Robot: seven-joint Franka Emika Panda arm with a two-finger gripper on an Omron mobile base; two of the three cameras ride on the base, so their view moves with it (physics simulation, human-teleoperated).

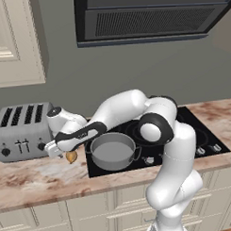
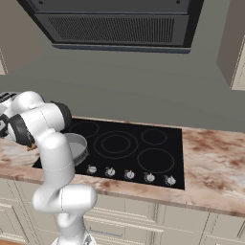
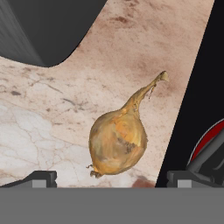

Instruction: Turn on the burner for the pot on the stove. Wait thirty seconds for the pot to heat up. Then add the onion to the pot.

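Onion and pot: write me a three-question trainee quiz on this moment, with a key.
1. True or false: the onion lies on the counter, outside the pot.
2. The pincer is: A) shut on the onion, B) open over the onion, C) open inside the pot.
3. Fill in: in the left base view, the silver appliance left of the pot is a ____.

Key: 1 true; 2 B; 3 toaster.

The grey pot stands upright on the black stove's front-left ring, centre-left of the left base view. The yellow-brown onion lies on its side on marble, just left of it.
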